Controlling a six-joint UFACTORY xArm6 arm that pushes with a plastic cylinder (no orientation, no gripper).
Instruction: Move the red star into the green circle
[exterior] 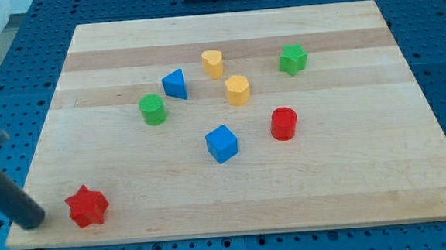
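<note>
While my tip (33,220) rested low at the view's left, just left of the red star (87,206), I carried no pincer, only a rod. Farther up the wooden board (365,170) stood the blue cube (222,144), red cylinder (283,123) and green circle (152,110), well apart from the star.

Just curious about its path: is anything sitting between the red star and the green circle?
No. In the camera view, only bare board lies between the red star and the green circle.
</note>
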